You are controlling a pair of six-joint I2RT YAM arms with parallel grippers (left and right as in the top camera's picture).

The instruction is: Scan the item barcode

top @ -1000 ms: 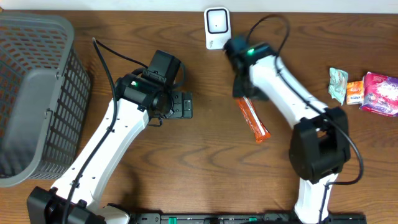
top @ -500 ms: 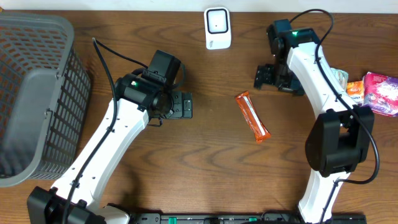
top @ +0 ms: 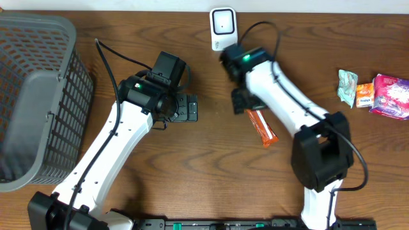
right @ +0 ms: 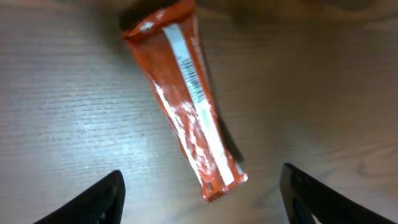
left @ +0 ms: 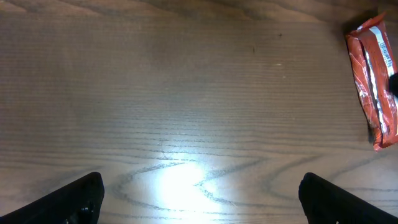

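Observation:
An orange snack bar lies flat on the wooden table, its white strip with the barcode facing up. My right gripper hovers over the bar's upper end, open; in the right wrist view its gripper has fingers standing wide on both sides of the bar's end without touching it. The white scanner stands at the table's back edge. My left gripper is open to the left of the bar, and in the left wrist view this gripper holds nothing, with the bar at the upper right.
A grey mesh basket fills the left side. At the far right lie a green packet, a small orange packet and a pink packet.
My right arm swung out to the right and has come back over the bar's upper end. The bar lies where it was. The left arm has not moved.

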